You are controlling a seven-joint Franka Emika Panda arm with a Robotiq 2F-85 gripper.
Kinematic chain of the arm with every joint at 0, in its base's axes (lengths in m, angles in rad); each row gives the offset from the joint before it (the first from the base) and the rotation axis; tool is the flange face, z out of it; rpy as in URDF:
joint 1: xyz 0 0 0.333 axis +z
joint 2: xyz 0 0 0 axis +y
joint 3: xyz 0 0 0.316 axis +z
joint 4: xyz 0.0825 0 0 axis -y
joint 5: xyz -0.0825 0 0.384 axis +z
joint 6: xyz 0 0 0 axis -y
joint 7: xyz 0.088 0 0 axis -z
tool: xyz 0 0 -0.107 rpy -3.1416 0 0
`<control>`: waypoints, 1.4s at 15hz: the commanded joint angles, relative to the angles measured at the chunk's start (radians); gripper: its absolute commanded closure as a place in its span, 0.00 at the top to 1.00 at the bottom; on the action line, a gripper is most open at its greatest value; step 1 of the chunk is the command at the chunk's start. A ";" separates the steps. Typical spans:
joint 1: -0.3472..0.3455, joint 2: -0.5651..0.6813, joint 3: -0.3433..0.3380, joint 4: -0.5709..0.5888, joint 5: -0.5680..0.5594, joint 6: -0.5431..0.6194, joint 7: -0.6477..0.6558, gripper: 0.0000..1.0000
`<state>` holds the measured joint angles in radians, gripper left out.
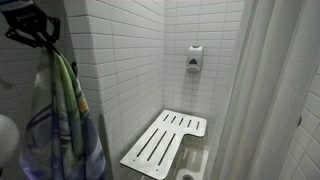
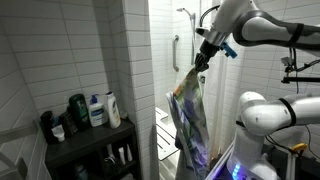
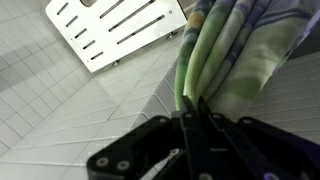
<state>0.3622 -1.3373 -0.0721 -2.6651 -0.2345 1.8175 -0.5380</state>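
Note:
A green, blue and purple patterned towel (image 2: 190,120) hangs down in folds from my gripper (image 2: 203,60), which is shut on its top edge. In an exterior view the same towel (image 1: 62,120) hangs at the left below the black gripper (image 1: 40,42), close to a white tiled wall. In the wrist view the black fingers (image 3: 192,112) pinch the green cloth (image 3: 230,50), which runs away from the jaws over the tiled wall. The pinched edge itself is hidden between the fingers.
A white slatted shower seat (image 1: 165,142) is fixed low on the tiled wall, also in the wrist view (image 3: 115,28). A soap dispenser (image 1: 194,58) hangs above it. A black shelf (image 2: 90,140) with several bottles (image 2: 100,110) stands beside the tiled corner.

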 commanded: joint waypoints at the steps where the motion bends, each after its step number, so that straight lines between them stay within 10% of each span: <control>1: -0.060 0.018 -0.098 -0.027 -0.015 0.067 -0.004 0.02; 21: -0.196 0.242 -0.244 -0.051 0.034 0.264 -0.024 0.07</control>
<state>0.1900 -1.1038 -0.3338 -2.7178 -0.2262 2.0797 -0.5414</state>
